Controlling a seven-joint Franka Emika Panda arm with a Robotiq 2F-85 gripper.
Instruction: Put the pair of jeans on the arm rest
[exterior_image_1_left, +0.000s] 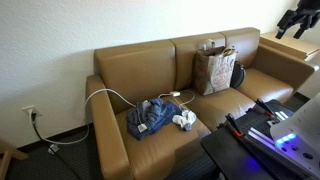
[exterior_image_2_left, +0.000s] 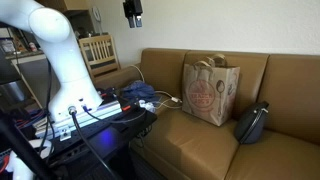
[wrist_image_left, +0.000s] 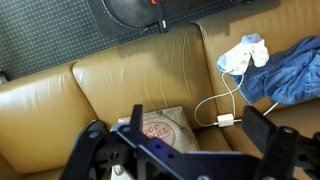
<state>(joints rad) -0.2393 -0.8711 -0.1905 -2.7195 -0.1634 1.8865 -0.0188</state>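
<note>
The pair of jeans (exterior_image_1_left: 150, 118) lies crumpled, blue denim, on the sofa's seat cushion beside the arm rest (exterior_image_1_left: 108, 138), the padded tan leather arm at the sofa's viewer-left end. The jeans also show at the right edge of the wrist view (wrist_image_left: 295, 70) and partly behind the robot base in an exterior view (exterior_image_2_left: 136, 95). My gripper (exterior_image_1_left: 298, 20) hangs high in the air, far from the jeans, and shows in the other exterior view too (exterior_image_2_left: 132, 12). In the wrist view its jaws (wrist_image_left: 200, 130) are open and empty.
A small white-grey cloth lump (exterior_image_1_left: 185, 120) lies next to the jeans. A white cable with a charger (wrist_image_left: 228, 118) runs across the seat. A brown paper bag (exterior_image_1_left: 215, 68) and a black bag (exterior_image_1_left: 237, 74) stand on the neighbouring cushion. The robot's base (exterior_image_2_left: 95, 115) stands in front of the sofa.
</note>
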